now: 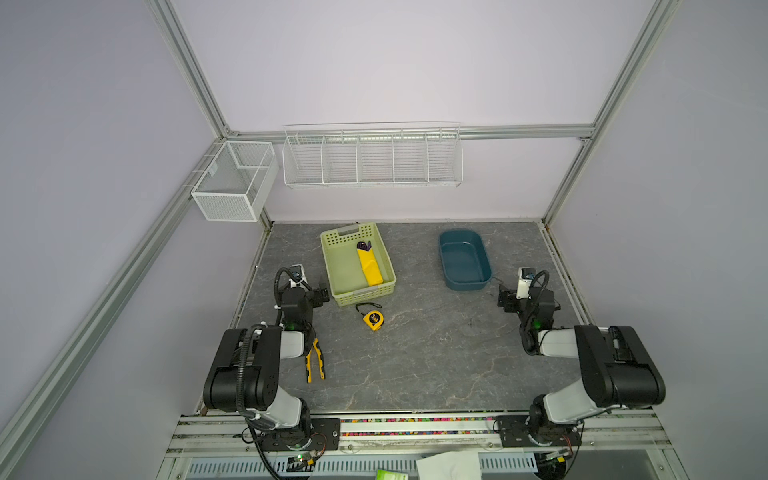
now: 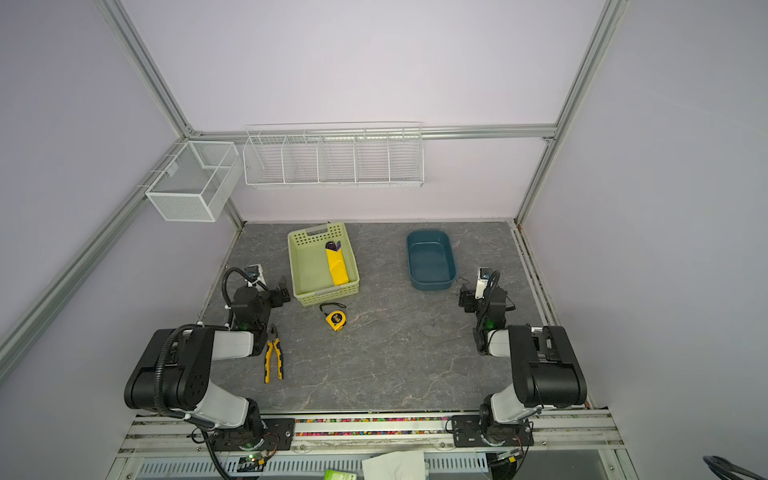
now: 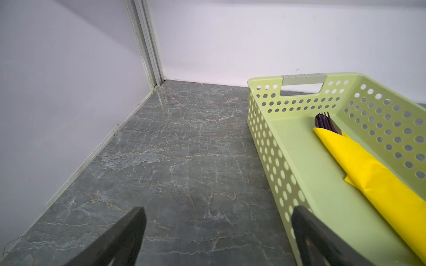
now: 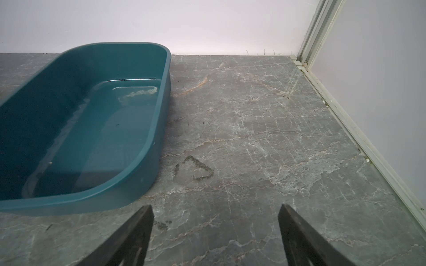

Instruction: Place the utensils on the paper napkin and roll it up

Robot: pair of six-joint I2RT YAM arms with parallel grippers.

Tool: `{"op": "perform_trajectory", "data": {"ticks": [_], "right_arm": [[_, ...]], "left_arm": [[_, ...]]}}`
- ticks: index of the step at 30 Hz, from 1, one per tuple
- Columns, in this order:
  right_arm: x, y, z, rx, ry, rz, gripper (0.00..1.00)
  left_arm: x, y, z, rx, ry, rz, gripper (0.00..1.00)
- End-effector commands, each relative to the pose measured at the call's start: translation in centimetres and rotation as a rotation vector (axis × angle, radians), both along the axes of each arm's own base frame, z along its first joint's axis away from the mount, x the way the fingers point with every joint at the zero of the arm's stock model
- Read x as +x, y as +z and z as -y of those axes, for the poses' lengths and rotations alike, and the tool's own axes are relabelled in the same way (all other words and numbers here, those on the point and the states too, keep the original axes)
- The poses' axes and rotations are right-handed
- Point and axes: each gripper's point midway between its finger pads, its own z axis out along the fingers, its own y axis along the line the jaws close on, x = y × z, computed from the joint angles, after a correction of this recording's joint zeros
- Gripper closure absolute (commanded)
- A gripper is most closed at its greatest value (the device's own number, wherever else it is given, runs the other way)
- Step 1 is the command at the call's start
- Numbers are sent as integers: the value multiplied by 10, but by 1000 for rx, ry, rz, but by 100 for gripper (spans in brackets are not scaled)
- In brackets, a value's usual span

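- My left gripper (image 3: 219, 210) has its jaws standing wide apart with nothing between them. Only the bare grey table (image 3: 184, 161) shows in the gap.
- The green basket (image 3: 272, 142) sits just beside those jaws, on the side toward my other arm. One finger (image 3: 306, 230) overlaps the basket's near corner in the wrist view, and I cannot tell whether it touches the wall.
- The paper napkin (image 3: 373, 175) lies inside that basket, rolled into a long yellow bundle. It runs away from the jaws along the basket floor, close to the wall farther from them.
- The utensils (image 3: 325, 122) are wrapped in the roll. Their purplish heads stick out of the end farthest from the jaws, with the fork tines showing past the spoon bowl. The paper hides the handles.
- My right gripper (image 4: 216, 207) is likewise spread open and holds nothing, over bare table.
- The blue tub (image 4: 161, 129) stands ahead of the right jaws, on the side toward my left arm, near them but apart.
- In both top views the tape measure (image 1: 372, 319) lies between the two grippers, nearer the left jaws, just off the basket's near wall.
- The pliers (image 1: 308, 365) lie behind the left jaws, alongside that arm, with their head partly hidden under it.
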Motion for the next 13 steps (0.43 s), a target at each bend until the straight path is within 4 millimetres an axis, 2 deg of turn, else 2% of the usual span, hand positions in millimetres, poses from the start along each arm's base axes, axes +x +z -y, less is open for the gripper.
{"op": "perform_trajectory", "data": {"ticks": [1,13], "right_arm": [[4,8,-1,-26,6,20,12],[5,8,-1,-26,7,19,12]], "left_arm": [[2,1,-4,5,20,1,1],[2,1,-5,4,22,1,1]]}}
